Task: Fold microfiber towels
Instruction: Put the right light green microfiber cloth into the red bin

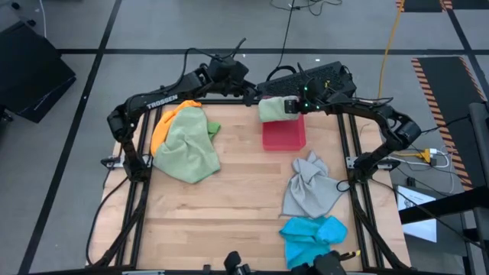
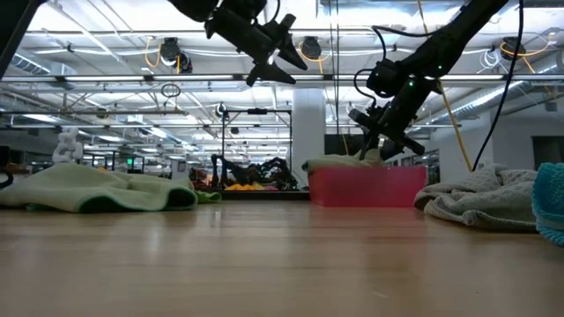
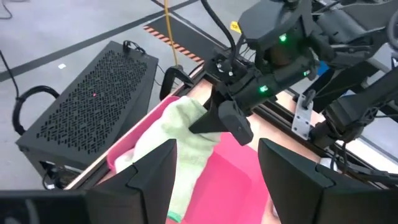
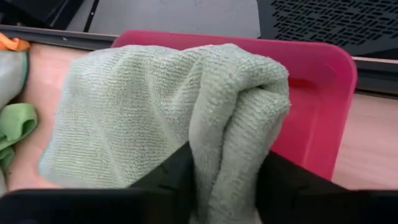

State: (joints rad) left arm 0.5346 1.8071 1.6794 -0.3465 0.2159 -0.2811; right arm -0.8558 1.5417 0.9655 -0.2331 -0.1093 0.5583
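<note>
**Sage towel, folded, held over the pink-red tray**

The pale sage towel (image 4: 168,118), folded into a thick bundle, lies between the two dark fingers of the right gripper (image 4: 224,180). The fingers stand partly apart with a fold of cloth bulging between them and touching both; whether they press it or have let go cannot be told. The bundle hangs over the far-left corner of the pink-red tray (image 1: 284,136), drooping across its rim.

The left gripper (image 3: 214,177) hovers in the air beside the tray's far edge, its fingers partly open with nothing between them, looking down on the towel and on the right arm.

Counted from the high view, there are six towels and one tray. Besides the sage one on the tray: an orange towel, a pale green towel and a bright green towel (image 1: 187,149), crumpled in one heap well to the left of the tray, the pale green lying over most of the orange; a grey towel (image 1: 309,187) bunched near the tray's near side, towards the right; and a bright blue towel (image 1: 312,235) in front of the grey one, at the near edge of the wooden table (image 1: 229,206).

The right wrist view shows the cloth between the fingers. The left wrist view shows the towel draped over the tray's rim. The low view shows both grippers raised above the table, the right one just above the tray, and the room behind.
</note>
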